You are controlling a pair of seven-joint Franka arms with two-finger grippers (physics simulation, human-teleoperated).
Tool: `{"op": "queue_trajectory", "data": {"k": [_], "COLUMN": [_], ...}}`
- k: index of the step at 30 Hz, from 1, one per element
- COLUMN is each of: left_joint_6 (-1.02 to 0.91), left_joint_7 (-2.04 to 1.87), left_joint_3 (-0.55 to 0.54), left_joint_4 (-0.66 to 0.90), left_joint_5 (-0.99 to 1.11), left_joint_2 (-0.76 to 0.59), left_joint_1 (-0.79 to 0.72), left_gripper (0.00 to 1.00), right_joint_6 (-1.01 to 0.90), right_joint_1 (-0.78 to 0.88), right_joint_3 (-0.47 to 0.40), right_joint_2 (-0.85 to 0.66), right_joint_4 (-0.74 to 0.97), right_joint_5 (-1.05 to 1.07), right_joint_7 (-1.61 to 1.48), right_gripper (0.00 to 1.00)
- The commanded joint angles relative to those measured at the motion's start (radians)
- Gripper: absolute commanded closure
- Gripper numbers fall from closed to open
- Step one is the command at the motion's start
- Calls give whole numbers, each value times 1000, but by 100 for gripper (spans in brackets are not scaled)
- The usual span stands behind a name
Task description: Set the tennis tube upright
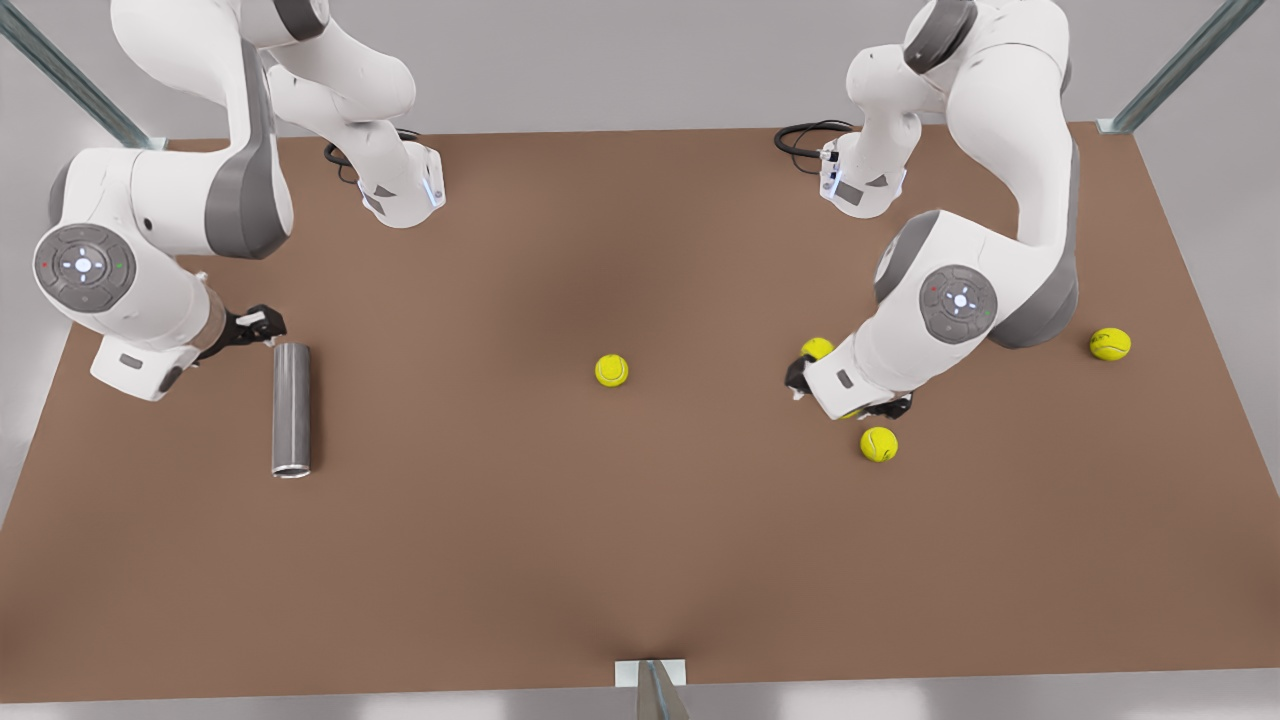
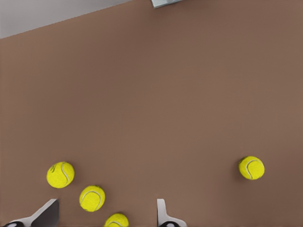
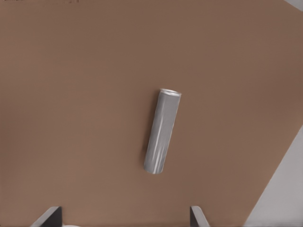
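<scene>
Tennis tube (image 1: 291,410) flat; end effectors (image 3: 125,215) open, empty

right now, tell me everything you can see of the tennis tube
The tennis tube is a plain grey cylinder with a metallic sheen and a lighter rim at one end. It lies on its side on the brown table, toward the front view's left, not upright. Its rimmed end points toward the near table edge. Nothing grips it: the right gripper sits just beyond its far end, fingers open, and whether it touches the tube is unclear. The tennis balls lie well away from it.
</scene>
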Motion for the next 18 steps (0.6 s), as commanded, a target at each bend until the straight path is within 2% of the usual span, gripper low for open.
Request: {"op": "queue_trajectory", "data": {"k": [1,2,4,8,9,10,11,12,14,18], "left_joint_6": [-98,-170,-190,-302,-215,39,-61,-134,-197,-247], "left_joint_7": [-65,-66,-66,-62,-59,-56,-54,-14,38,36], "left_joint_3": [1,-1,1,-13,50,140,196,202,205,217], "left_joint_4": [1,1,4,7,-86,-404,-373,-350,-344,-348], "left_joint_5": [-1,5,3,3,0,-6,-5,-1,-1,-57], "left_joint_2": [8,8,5,-38,-127,-321,-313,-311,-308,-261], "left_joint_1": [26,37,66,132,115,72,26,26,31,27], "left_gripper": [0,0,0,0,0,0,0,0,0,0], "right_joint_6": [9,10,27,234,309,372,420,449,497,708], "right_joint_1": [-5,-9,-38,-218,-235,-258,-265,-267,-265,-302], "right_joint_3": [0,0,-1,-1,-1,-1,-1,0,0,3], "right_joint_2": [-1,1,27,192,191,192,170,151,139,133], "right_joint_4": [-2,-2,-52,-65,-101,-134,-184,-224,-290,-456], "right_joint_5": [10,11,-9,-12,-12,-10,-9,-7,-1,39], "right_joint_7": [162,161,116,-39,-59,-84,-98,-96,-96,-105], "right_gripper": [0,0,0,0,0,0,0,0,0,0]}}
